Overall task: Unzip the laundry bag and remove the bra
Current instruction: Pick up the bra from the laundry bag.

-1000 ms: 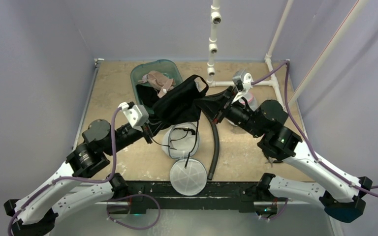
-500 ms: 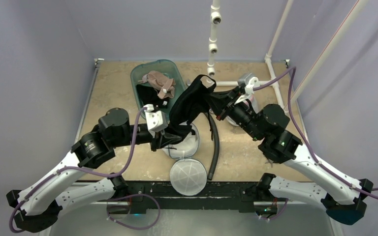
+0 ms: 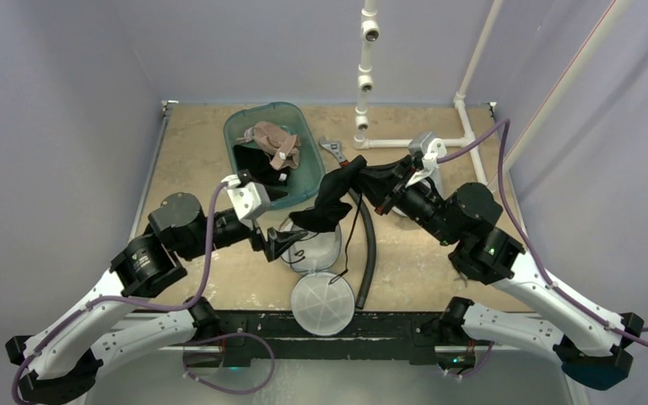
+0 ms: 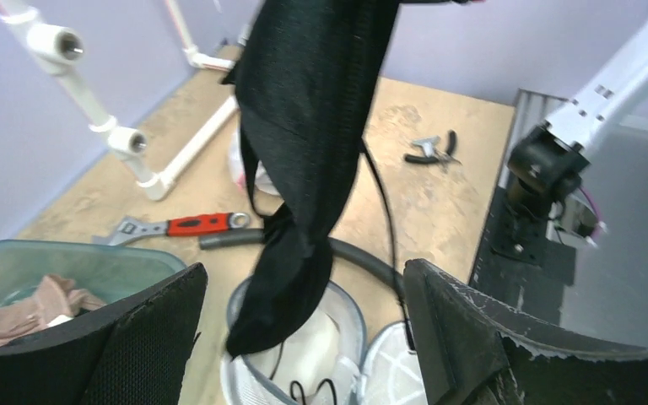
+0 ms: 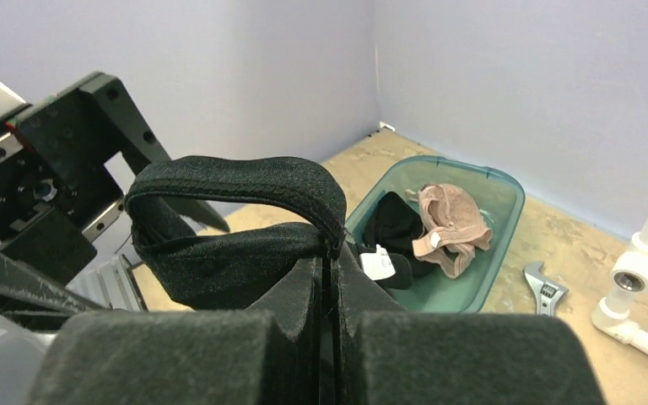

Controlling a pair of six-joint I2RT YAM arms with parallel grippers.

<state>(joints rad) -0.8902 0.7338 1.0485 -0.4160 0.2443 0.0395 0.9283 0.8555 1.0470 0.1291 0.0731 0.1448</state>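
The black bra (image 3: 331, 196) is held up off the counter (image 3: 194, 160) by the right hand (image 3: 369, 175), whose fingers are pressed together on one of its padded straps, as is shown in the right wrist view; the garment is hung down and leftward from that grip, with its lower end over the mouth of the white mesh laundry bag (image 3: 314, 253); whether the rim is touched cannot be told; a thin black strap is trailed down into the bag. The left hand (image 3: 283, 245) is spread wide apart and nothing is gripped in it; it is placed just beside the bag's left rim, and the bra is seen through the gap between its fingers (image 4: 135, 337). A round mesh panel (image 3: 322, 302) is laid flat just in front of the bag; a black hose (image 3: 369, 253) is curved along the bag's right side. Behind the bag, a beige bra (image 3: 272, 139) and a dark garment (image 3: 253, 164) are contained in a teal bin (image 3: 305, 160); a red-handled wrench (image 3: 332, 150) is laid near the bin's right side.
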